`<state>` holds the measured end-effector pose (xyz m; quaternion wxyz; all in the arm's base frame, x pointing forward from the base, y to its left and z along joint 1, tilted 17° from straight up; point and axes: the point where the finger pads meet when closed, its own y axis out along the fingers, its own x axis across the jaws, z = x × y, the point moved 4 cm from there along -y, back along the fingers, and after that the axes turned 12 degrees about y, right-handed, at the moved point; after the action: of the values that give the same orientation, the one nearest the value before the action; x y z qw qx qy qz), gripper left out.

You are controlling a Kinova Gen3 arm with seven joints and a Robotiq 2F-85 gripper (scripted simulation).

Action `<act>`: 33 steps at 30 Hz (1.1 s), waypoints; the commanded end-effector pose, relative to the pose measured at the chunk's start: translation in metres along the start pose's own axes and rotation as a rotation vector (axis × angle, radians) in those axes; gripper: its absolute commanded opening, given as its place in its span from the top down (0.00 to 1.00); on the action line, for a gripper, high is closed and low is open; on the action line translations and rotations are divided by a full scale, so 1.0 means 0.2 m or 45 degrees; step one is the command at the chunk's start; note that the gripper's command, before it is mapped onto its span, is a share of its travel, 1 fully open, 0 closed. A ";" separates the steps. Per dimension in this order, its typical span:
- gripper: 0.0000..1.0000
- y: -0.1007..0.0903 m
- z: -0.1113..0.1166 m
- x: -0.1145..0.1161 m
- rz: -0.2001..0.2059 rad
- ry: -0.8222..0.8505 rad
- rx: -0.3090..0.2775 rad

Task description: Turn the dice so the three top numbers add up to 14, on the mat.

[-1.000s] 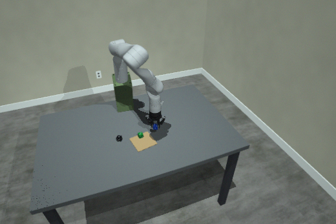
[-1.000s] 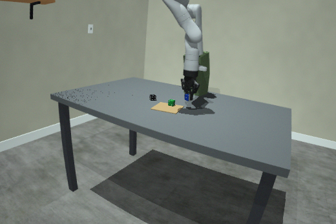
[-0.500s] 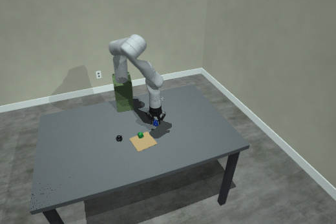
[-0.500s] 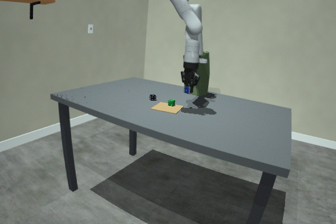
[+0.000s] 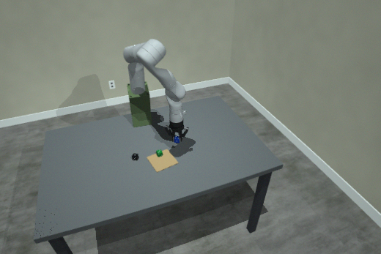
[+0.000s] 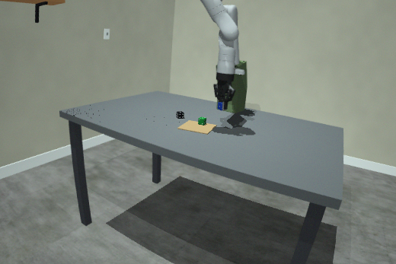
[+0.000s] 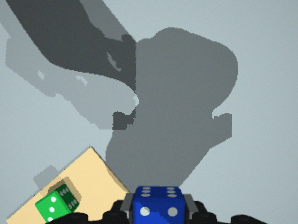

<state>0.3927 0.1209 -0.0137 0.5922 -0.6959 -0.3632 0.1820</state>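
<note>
My gripper [image 5: 176, 139] [image 6: 221, 106] [image 7: 158, 207] is shut on the blue die [image 5: 176, 140] [image 6: 220, 106] [image 7: 158, 212], holding it above the table, beyond the mat's back right side in the top view. In the wrist view its side face shows six pips; its upper face shows two, the rest cut off by the frame. The green die [image 5: 159, 153] [image 6: 202, 121] [image 7: 47, 205] rests on the tan mat [image 5: 163, 163] [image 6: 193, 128] [image 7: 100, 182], near one edge, apparently with three on top. The black die [image 5: 135, 157] [image 6: 180, 115] lies on the table off the mat; its top number is unreadable.
The grey table [image 5: 99, 184] [image 6: 266, 150] bears the mat, which looks flat. The green robot pedestal [image 5: 141, 111] [image 6: 239, 93] stands at the table's back edge. Small dark specks show at the table's front left corner in the top view. The arm's shadow falls beside the mat.
</note>
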 end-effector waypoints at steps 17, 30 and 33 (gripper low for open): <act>0.74 0.03 0.02 0.06 -0.012 0.516 -0.003; 0.74 0.05 0.05 0.12 -0.017 1.106 -0.001; 0.74 0.06 0.05 0.14 -0.016 1.271 0.000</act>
<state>0.4072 0.1466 -0.0194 0.6929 -0.7010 -0.0555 -0.1595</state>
